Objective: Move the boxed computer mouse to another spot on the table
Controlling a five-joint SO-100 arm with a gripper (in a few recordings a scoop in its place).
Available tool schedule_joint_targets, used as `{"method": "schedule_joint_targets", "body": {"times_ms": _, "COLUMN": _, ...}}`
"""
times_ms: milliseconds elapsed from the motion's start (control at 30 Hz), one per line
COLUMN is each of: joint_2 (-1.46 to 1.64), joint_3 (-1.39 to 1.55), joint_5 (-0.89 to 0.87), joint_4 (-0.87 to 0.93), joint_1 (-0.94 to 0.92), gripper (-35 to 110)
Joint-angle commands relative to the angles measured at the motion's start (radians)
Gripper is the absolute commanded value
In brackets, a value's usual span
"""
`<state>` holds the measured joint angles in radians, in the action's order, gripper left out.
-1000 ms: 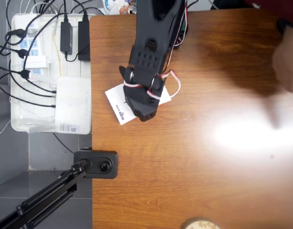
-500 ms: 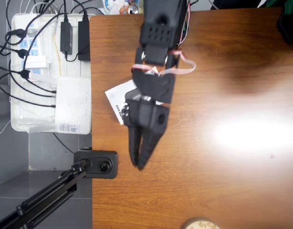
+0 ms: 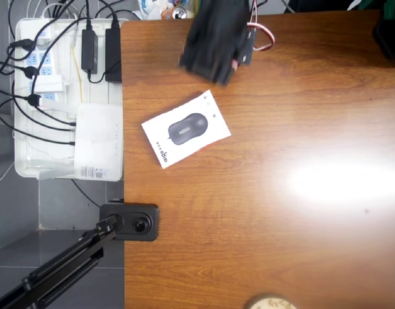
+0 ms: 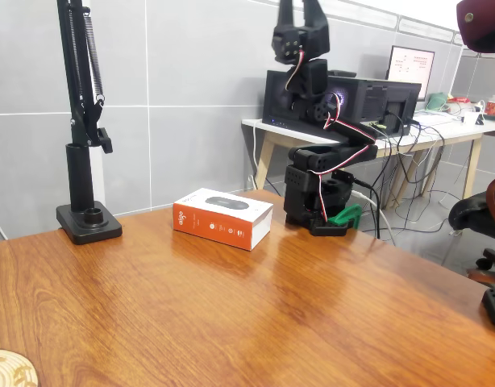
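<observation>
Overhead view: the boxed computer mouse (image 3: 186, 130) is seen lying flat and slightly skewed on the table (image 3: 281, 212), close to the table's left edge and nearer the far edge than the near one, with its printed face up. In the fixed view the same box (image 4: 222, 218) is shown resting on the wood near the far edge, between the black lamp stand (image 4: 88, 219) and the base of the arm, touched by nothing. A second ago the box was covered by the arm, and half a second ago the gripper was stretched out over it toward the near edge; now the arm is folded back to its base and raised upright, and the box is left uncovered at what looks like the same place and angle as before. The gripper (image 4: 303, 10) is held high above the base, pointing upward, with its two fingers parted and nothing between them. Beside the table's left edge the white tray (image 3: 30, 168) of power strips and the router box (image 3: 98, 140) are left undisturbed. From this it is judged that a placement has been finished, or an attempt abandoned, and that the arm has been withdrawn to rest; since the box appears unmoved over these moments, whether the relocation is complete cannot be settled from what is shown.
</observation>
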<state>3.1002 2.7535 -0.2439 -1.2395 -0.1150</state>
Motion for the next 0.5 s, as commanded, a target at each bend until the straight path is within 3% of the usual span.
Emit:
{"method": "schedule_joint_targets", "body": {"times_ms": 0, "joint_2": 0.009, "joint_3": 0.025, "joint_5": 0.046, "joint_4": -0.216, "joint_1": 0.015, "gripper": 0}}
{"method": "schedule_joint_targets", "body": {"times_ms": 233, "joint_2": 0.009, "joint_3": 0.048, "joint_5": 0.052, "joint_4": -0.528, "joint_1": 0.11, "gripper": 0}}
{"method": "schedule_joint_targets", "body": {"times_ms": 333, "joint_2": 0.009, "joint_3": 0.048, "joint_5": 0.048, "joint_4": -0.529, "joint_1": 0.114, "gripper": 0}}
{"method": "schedule_joint_targets", "body": {"times_ms": 467, "joint_2": 0.009, "joint_3": 0.048, "joint_5": -0.089, "joint_4": -0.528, "joint_1": 0.112, "gripper": 0}}
